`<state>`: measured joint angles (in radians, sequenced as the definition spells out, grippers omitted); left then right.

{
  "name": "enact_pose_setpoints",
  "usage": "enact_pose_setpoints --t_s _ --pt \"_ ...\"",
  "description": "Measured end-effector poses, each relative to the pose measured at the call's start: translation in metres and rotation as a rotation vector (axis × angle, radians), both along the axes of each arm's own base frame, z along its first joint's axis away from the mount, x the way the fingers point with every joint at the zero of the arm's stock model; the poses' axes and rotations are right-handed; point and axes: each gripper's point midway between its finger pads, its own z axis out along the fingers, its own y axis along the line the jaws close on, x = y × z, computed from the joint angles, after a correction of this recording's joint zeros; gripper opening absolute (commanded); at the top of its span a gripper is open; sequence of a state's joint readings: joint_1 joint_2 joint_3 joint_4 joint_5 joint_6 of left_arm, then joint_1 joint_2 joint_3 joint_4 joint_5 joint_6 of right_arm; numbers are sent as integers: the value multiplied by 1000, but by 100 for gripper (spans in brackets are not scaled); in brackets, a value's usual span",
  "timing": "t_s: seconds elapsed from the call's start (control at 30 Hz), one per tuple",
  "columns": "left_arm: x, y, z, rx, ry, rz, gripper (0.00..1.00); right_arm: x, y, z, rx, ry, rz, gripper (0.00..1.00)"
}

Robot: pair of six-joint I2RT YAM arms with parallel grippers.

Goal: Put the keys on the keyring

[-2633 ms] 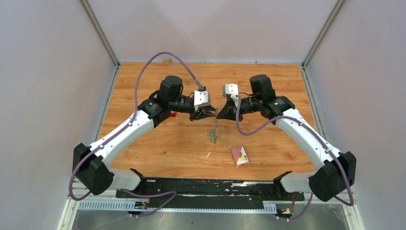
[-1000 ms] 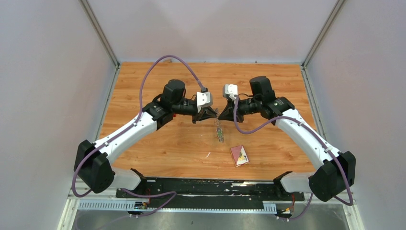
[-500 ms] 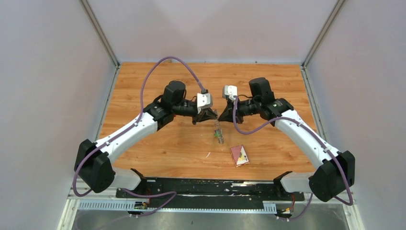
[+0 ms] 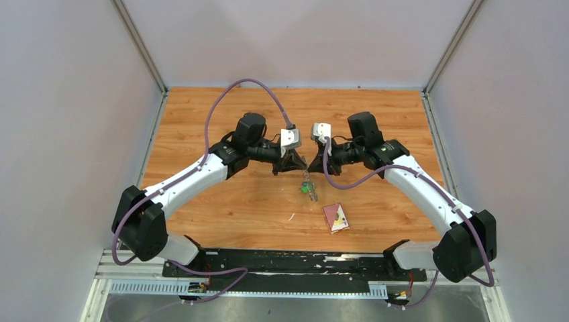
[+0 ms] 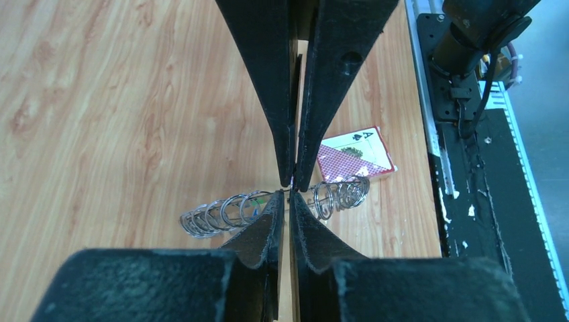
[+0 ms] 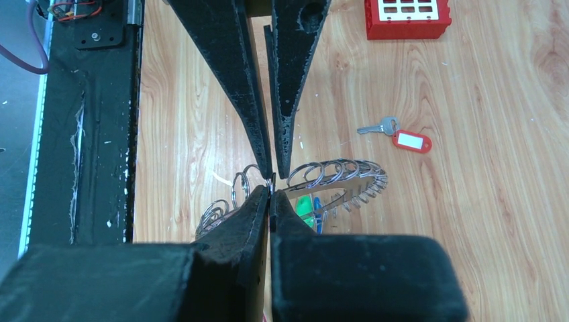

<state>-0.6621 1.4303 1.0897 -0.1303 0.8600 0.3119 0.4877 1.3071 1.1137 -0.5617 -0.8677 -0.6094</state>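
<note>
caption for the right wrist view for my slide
The left pincer and right pincer grip the keyring, green tag beside it; red-tagged key lies on the table.

Overhead view from behind arms (image 4: 201, 176), wrist views close, opposed, sharing keyring (image 5: 215, 216)

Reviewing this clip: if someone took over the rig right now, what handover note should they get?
right gripper: shut on the wire of the keyring.
left gripper: jaws almost together at the same spot, tip to tip with the right; whether it grips cannot be told.
Keys: the green-tagged key and the blue-tagged key sit under the keyring, apparently threaded on. The red-tagged key lies on the table, apart from the ring.
Done: seemingly two keys on.
Left: fetch and thread the red-tagged key.
</note>
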Motion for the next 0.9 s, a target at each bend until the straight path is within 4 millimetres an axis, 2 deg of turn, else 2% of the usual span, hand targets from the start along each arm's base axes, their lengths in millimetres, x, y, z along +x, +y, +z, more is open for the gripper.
enact_pose_setpoints --t_s 0.2,0.5,0.67,0.9 --pt "1 -4 -1 1 46 5 15 1 1 -1 -11 -15 -5 0" --pt "5 -6 -4 18 98 24 0 6 -1 -5 -37 -30 -33 0" --pt "6 -6 -5 20 93 24 0 7 -1 -5 -43 -34 -38 0" --pt "6 -4 -4 21 71 28 0 7 0 -5 -41 -43 -36 14"
